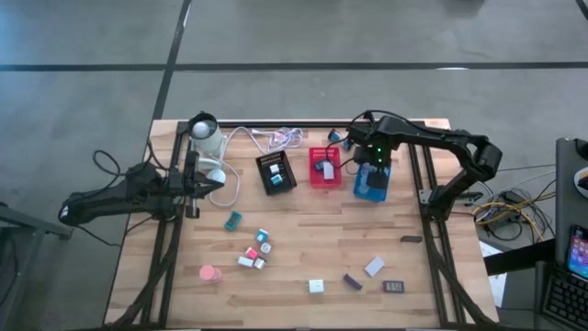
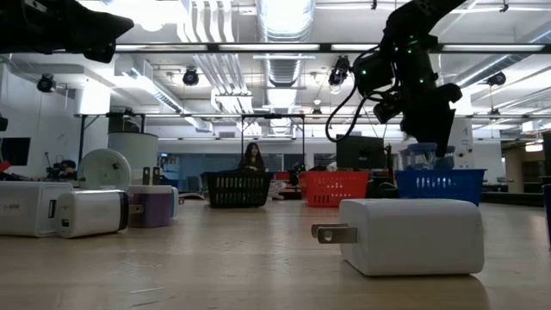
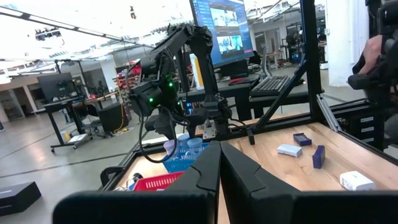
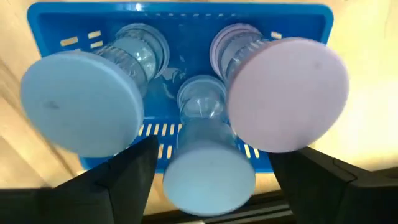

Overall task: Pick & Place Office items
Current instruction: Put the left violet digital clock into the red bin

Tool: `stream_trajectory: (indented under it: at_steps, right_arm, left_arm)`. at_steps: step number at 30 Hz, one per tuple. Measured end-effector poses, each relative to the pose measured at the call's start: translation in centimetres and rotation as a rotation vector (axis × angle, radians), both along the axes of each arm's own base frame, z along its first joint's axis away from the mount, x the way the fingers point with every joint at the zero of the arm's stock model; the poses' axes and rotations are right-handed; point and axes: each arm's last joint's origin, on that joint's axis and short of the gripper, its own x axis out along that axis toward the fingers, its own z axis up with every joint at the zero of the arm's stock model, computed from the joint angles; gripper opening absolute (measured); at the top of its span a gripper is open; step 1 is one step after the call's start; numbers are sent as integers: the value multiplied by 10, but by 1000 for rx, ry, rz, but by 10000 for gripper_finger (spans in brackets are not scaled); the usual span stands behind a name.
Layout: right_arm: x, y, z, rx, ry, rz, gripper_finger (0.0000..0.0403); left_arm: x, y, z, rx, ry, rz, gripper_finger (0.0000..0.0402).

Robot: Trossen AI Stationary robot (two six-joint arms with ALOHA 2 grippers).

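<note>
Three round rolls stand upright in the blue mesh tray (image 4: 180, 18): a blue one (image 4: 81, 102), a lavender one (image 4: 286, 93) and a pale blue one (image 4: 208, 171). My right gripper (image 1: 372, 171) hangs over this tray, pointing down and open. Its fingers (image 4: 127, 177) stand either side of the pale blue roll with a small gap on each side. Other office items lie loose on the wood: a teal block (image 1: 233, 220), a pink roll (image 1: 210, 273), white blocks (image 1: 374, 267) and dark rectangles (image 1: 395, 287). My left gripper (image 3: 219, 168) waits shut and level at the table's left.
A red tray (image 1: 324, 167) and a black tray (image 1: 276, 172) stand left of the blue tray (image 1: 372, 184), each holding pieces. A white coiled cable (image 1: 276, 140) and a white cylinder (image 1: 204, 134) sit at the far left. A white plug block (image 2: 405, 237) lies near the front edge.
</note>
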Motion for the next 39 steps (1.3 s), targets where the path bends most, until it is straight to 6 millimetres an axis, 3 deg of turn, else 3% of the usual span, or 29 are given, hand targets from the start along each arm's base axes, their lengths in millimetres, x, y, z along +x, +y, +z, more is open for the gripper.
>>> stream_trajectory:
  at_steps: [9,14,20,27,32,39]
  right_arm:
    - [-12,7,25,38,84,-60,312]
    - [-24,15,49,-12,-10,-59,290]
    - [-41,27,88,-157,-412,-6,240]
    - [-66,46,126,-316,-964,31,153]
    - [-82,59,123,-335,-1266,53,85]
    - [-95,68,82,-373,-1446,24,13]
  left_arm:
    - [0,0,0,-2,0,0,12]
    - [0,0,0,-2,0,0,12]
    - [1,0,-2,-2,-1,0,12]
    - [1,0,-3,-1,-4,0,12]
    - [1,0,-2,0,-9,0,12]
    - [1,0,-2,0,-10,0,12]
